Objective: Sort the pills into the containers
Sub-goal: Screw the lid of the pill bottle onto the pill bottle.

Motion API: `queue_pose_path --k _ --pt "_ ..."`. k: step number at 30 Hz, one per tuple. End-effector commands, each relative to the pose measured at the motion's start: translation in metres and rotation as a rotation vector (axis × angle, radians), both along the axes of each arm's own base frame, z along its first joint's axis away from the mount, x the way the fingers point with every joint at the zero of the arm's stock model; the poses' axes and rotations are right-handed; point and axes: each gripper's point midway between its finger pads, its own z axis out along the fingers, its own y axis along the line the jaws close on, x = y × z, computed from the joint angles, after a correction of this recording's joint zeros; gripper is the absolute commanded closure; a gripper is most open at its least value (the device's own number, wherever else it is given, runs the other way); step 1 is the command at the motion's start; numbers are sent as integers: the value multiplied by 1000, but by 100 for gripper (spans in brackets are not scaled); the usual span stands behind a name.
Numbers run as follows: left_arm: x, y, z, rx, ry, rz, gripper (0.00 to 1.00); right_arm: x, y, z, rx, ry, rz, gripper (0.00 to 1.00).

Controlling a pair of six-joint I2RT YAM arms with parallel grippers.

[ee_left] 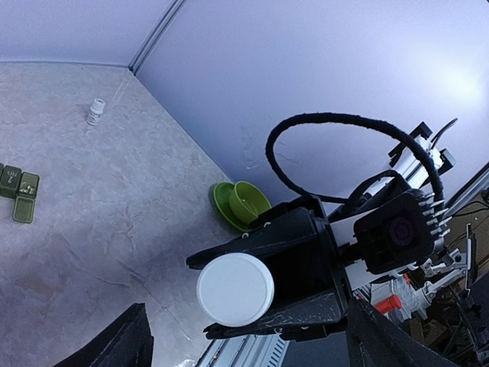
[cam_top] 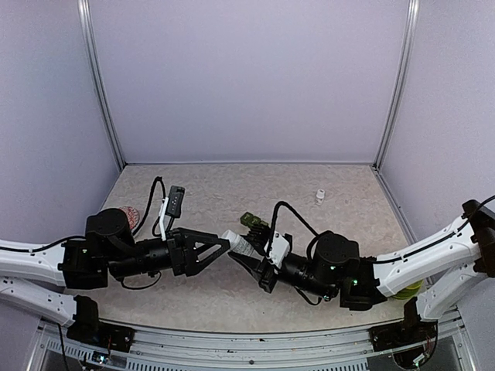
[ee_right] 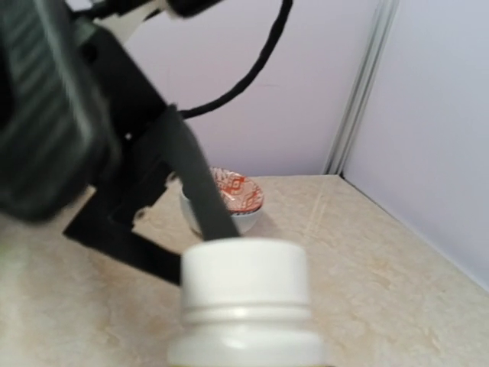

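A white-capped bottle (ee_right: 243,306) looms close; the left gripper (ee_right: 203,254) seemingly straddles its cap, red-patterned bowl (ee_right: 238,196) behind.

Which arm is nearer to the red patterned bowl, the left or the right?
Left. The left arm lies just in front of the bowl, partly hiding it; the right arm is well off to its right.

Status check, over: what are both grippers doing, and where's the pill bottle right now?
Right gripper shut on pill bottle, held above table center. Left gripper open, fingertips at the cap. No obstruction seen.
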Motion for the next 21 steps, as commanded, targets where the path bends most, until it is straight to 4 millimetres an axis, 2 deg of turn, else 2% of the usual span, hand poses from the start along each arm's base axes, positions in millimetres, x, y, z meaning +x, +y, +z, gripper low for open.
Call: queue_pose_path --k 1,8,14,21 --pt "3 -1 3 19 23 16 15 5 -7 7 -9 -30 -30 93" --pt "12 -1 7 2 25 19 27 4 -5 6 -23 -32 -25 93" --pt "13 -8 1 16 36 -10 33 2 -4 6 -26 -30 -14 93" --pt "13 -11 4 5 31 -31 41 2 -1 3 -37 -31 -12 93"
